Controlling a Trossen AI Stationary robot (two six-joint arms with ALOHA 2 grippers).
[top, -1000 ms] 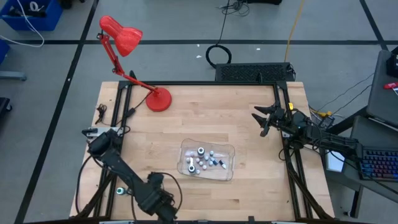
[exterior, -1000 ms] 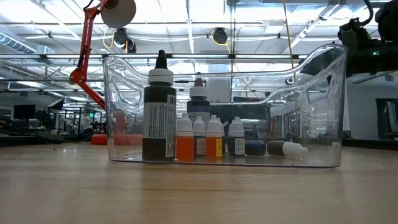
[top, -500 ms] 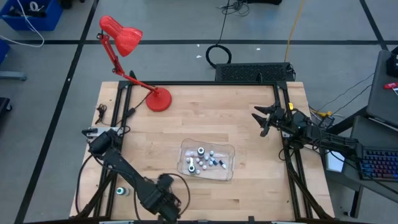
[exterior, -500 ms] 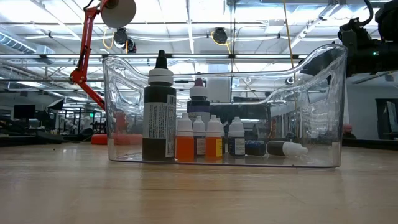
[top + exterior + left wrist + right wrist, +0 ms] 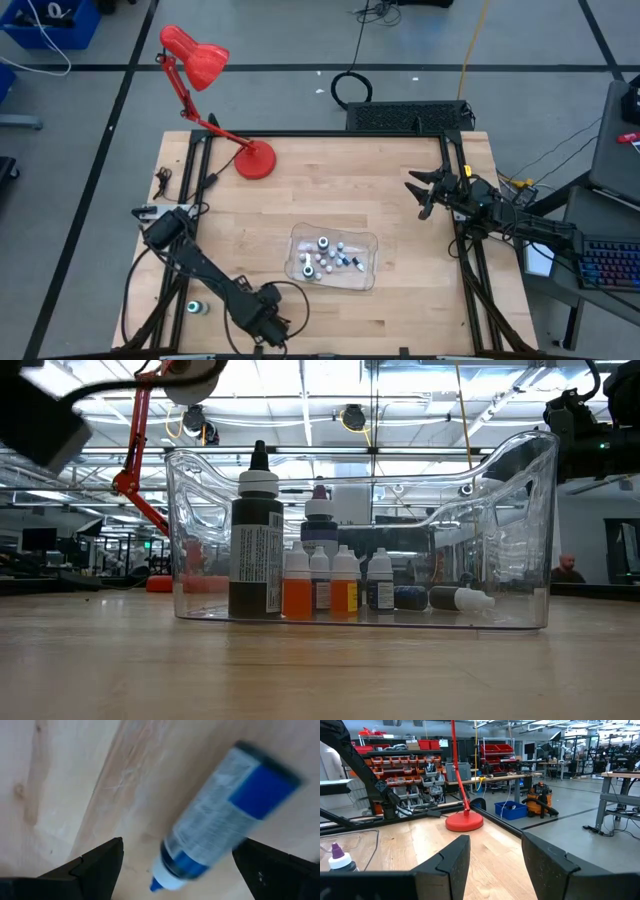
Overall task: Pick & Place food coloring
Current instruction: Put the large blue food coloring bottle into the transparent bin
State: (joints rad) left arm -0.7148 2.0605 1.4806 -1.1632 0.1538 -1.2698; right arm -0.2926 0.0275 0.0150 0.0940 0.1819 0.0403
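Observation:
A food coloring bottle (image 5: 220,810) with a blue label and blue cap lies on its side on the wooden table near its front edge. My left gripper (image 5: 182,865) points down over it, open, one finger on either side of the cap end and apart from it. In the high view the gripper (image 5: 266,318) hides this bottle. More food coloring bottles (image 5: 325,257) stand and lie in the clear plastic tray (image 5: 370,262) at mid-table; the low view shows them (image 5: 320,585) behind the tray wall. My right gripper (image 5: 415,192) waits open and level at the right edge.
A red desk lamp (image 5: 215,90) stands on its round base (image 5: 255,160) at the far left of the table. A black frame runs along the table's sides (image 5: 462,250). Bare wood lies between the tray and the front edge.
My left gripper has sunk toward the table near the front edge and rolled about its own pointing line, its fingers staying apart. Its arm now shows blurred at the upper left of the low view.

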